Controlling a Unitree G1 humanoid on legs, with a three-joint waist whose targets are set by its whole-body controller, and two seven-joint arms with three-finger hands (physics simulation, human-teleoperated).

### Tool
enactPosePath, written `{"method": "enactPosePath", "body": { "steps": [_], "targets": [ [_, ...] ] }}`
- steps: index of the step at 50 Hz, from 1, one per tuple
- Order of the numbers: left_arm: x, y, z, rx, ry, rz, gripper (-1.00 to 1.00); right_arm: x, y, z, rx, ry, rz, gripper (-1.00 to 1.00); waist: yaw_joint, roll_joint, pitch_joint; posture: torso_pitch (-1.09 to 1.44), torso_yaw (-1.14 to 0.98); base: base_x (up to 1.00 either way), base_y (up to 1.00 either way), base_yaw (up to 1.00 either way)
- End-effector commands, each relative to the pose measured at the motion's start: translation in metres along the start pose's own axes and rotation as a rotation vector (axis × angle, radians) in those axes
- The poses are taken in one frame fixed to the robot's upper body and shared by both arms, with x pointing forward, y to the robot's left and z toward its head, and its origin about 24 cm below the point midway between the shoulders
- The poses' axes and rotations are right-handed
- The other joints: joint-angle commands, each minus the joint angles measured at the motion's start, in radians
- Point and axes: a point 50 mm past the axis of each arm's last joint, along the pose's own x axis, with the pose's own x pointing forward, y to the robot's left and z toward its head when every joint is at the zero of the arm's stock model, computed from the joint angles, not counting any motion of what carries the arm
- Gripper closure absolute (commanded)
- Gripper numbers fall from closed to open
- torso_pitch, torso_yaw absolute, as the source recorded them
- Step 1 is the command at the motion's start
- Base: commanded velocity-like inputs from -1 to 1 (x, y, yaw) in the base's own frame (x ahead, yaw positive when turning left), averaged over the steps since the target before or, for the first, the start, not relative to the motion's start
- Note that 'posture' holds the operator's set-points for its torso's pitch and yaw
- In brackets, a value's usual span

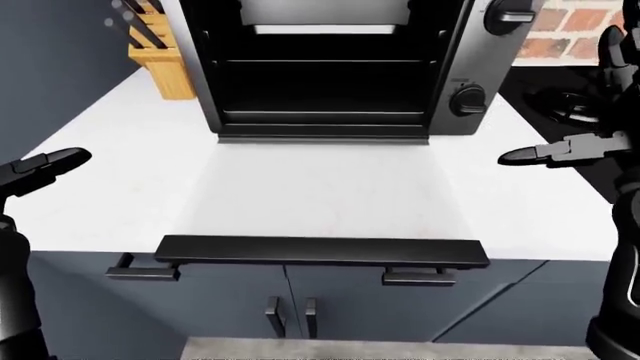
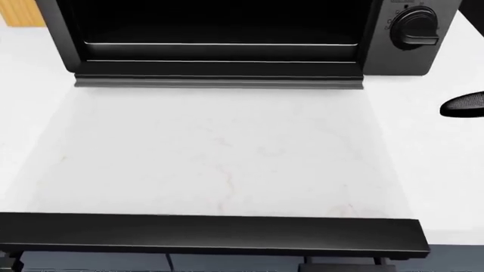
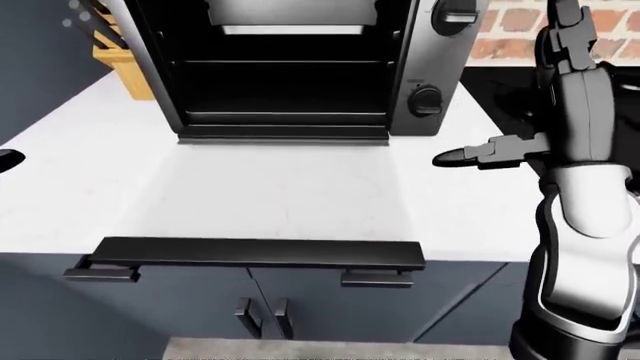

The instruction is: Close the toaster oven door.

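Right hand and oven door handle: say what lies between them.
Nothing: in the left-eye view only bare white counter separates the right hand from the handle of the lowered glass door.

Toaster oven (image 1: 330, 67) on counter (image 1: 110, 187) — knife block (image 1: 160, 52) left.

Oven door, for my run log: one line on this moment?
door: open flat | left robot hand: open, apart | right robot hand: open, apart

I see open counter (image 1: 120, 180) either side of the lowered toaster oven door (image 1: 325, 250) (knife block (image 1: 165, 56) crowds the far-left corner).
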Motion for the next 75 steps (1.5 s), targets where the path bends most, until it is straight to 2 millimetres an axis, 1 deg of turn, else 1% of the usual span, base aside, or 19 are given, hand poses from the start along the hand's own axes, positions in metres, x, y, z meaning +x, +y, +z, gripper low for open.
{"method": "enactPosePath", "body": {
  "steps": [1, 25, 46, 75],
  "targets": [
    [0.004, -0.001, 0.022, -0.002, -0.098, -0.008, -1.00, 0.000, -0.006, 0.013, -0.030, -0.070, -0.018, -1.00, 0.000, 0.004, -0.020, 0.00, 0.00, 0.00, 0.00, 0.00],
    [0.003, 0.000, 0.022, -0.001, -0.098, -0.009, -1.00, -0.006, 0.002, -0.002, -0.076, -0.053, 0.020, -1.00, 0.001, 0.006, -0.026, 0.00, 0.00, 0.00, 0.00, 0.00],
    [0.003, -0.001, 0.024, -0.002, -0.099, -0.013, -1.00, -0.012, 0.011, -0.012, -0.096, -0.032, 0.058, -1.00, -0.001, 0.007, -0.030, 0.00, 0.00, 0.00, 0.00, 0.00],
    [0.002, 0.001, 0.024, -0.002, -0.099, -0.011, -1.00, -0.022, 0.020, -0.026, -0.130, -0.010, 0.116, -1.00, -0.003, 0.009, -0.028, 0.00, 0.00, 0.00, 0.00, 0.00]
  ]
}}
